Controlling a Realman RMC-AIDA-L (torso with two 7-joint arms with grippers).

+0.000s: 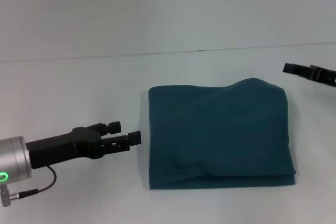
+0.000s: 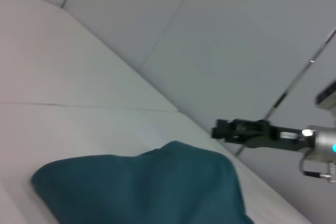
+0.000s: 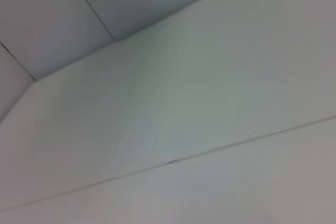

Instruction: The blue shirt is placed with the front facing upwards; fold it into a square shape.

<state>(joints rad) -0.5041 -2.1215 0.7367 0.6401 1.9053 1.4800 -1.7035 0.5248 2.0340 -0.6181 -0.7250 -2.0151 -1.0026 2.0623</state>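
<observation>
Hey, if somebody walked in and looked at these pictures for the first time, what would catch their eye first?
First, the blue shirt, already folded into a rough square, plain side up, in the middle of the white table. Next, the left hand, black, hovering just off the shirt's left edge with its fingers apart and nothing in them. The right hand only peeks in at the far right edge, apart from the shirt.
</observation>
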